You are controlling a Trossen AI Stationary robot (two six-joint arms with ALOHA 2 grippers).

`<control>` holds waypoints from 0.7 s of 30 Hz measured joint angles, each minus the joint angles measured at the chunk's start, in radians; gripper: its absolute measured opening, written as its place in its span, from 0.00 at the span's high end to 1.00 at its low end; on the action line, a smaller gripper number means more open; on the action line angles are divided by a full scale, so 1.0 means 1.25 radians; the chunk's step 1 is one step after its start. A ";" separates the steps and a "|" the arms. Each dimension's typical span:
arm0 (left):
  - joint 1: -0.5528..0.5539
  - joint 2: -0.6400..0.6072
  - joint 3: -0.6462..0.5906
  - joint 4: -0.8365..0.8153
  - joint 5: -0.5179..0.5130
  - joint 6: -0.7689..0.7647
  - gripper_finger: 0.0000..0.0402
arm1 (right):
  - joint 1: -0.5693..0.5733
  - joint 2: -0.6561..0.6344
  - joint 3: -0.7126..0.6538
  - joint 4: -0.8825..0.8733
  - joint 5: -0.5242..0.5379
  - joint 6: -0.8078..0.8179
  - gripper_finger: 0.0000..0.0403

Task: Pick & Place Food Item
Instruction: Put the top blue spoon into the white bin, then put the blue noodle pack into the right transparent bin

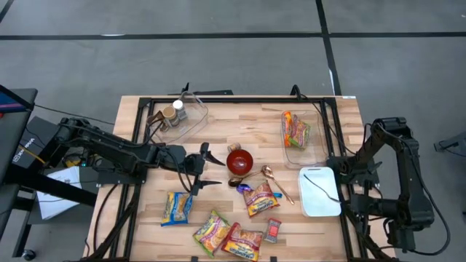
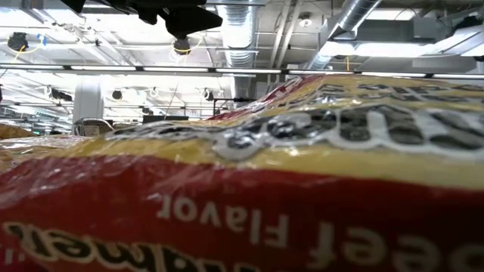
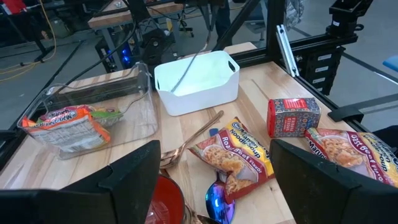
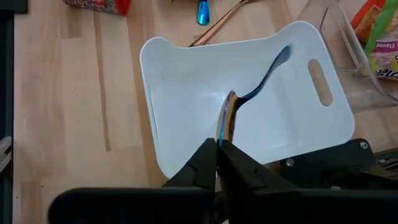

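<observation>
Several noodle packets lie flat on the wooden table: one (image 1: 261, 198) near the middle, others (image 1: 177, 207) (image 1: 244, 244) toward the near edge, beside a small red box (image 1: 272, 230). One more packet (image 1: 295, 129) lies in a clear tub at the far right. My left gripper (image 1: 204, 169) (image 3: 212, 149) hovers open just left of the red bowl (image 1: 239, 160), touching nothing. At the right edge, my right gripper (image 1: 346, 202) (image 4: 217, 144) is above the white bin (image 4: 186, 81), shut on an iridescent utensil (image 4: 255, 87). My right gripper pinches the utensil's near, gold-purple end (image 4: 225, 123) between its two fingertips. The fingers come slanting down from above and lie along the utensil. It slants away below them into the white bin, blue far end (image 4: 283, 55) lowest. Whether that end touches the bin I cannot tell.
A copper spoon (image 1: 275, 180) lies right of the bowl and a blue iridescent spoon (image 3: 214, 199) on the bowl's near side. A clear tub with jars (image 1: 177, 113) stands at the far left. A black frame rails the table's edges. The low view is filled by a packet (image 2: 242, 189) close to the lens.
</observation>
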 joint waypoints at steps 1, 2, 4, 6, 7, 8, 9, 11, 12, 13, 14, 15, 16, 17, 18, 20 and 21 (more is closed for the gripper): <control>0.000 0.000 0.000 0.000 0.000 0.000 0.26 | 0.000 0.000 0.000 -0.001 0.000 0.005 0.96; 0.000 0.000 0.000 0.000 0.000 0.000 0.26 | 0.000 0.000 0.000 -0.001 0.000 0.009 0.94; 0.000 0.000 0.000 0.000 0.000 0.000 0.26 | 0.000 0.000 0.001 -0.005 0.000 0.027 0.92; 0.000 0.000 0.000 0.000 0.000 0.003 0.26 | 0.000 0.000 0.000 -0.008 0.000 0.046 0.89; 0.000 0.000 0.000 0.000 0.000 0.003 0.26 | 0.000 0.000 0.000 -0.008 0.000 0.048 0.88; 0.000 0.000 0.000 0.000 0.000 0.003 0.26 | 0.000 0.000 0.000 -0.008 0.000 0.048 0.86; 0.000 0.000 0.000 0.000 0.000 0.003 0.26 | 0.000 0.000 0.001 -0.008 0.000 0.048 0.85; 0.000 0.000 0.000 0.000 0.001 0.003 0.26 | 0.000 0.000 0.000 -0.011 0.000 0.048 0.82; 0.000 0.000 0.000 0.000 0.001 0.003 0.26 | 0.000 0.000 0.000 -0.015 0.002 0.048 0.81; 0.000 0.000 0.000 0.000 0.001 0.004 0.26 | 0.000 0.000 0.000 -0.019 0.006 0.048 0.80; 0.000 0.000 0.000 0.000 0.001 0.004 0.26 | 0.000 0.000 0.001 -0.022 0.012 0.048 0.79; 0.000 0.000 0.000 0.000 0.001 0.004 0.26 | 0.000 0.000 0.001 -0.026 0.019 0.048 0.79; 0.000 0.000 0.000 0.000 0.001 0.004 0.26 | 0.000 0.000 0.001 -0.030 0.025 0.048 0.78; 0.000 0.000 0.000 0.000 0.001 0.004 0.26 | 0.000 0.000 0.001 -0.030 0.027 0.048 0.78; 0.000 0.000 0.000 0.000 0.001 0.004 0.26 | 0.000 0.000 0.001 -0.029 0.027 0.047 0.78; 0.000 0.000 0.000 0.000 0.001 0.004 0.26 | 0.000 -0.002 0.001 -0.029 0.027 0.042 0.77; 0.000 0.000 0.000 0.000 0.001 0.004 0.26 | 0.000 -0.002 0.001 -0.030 0.027 0.042 0.77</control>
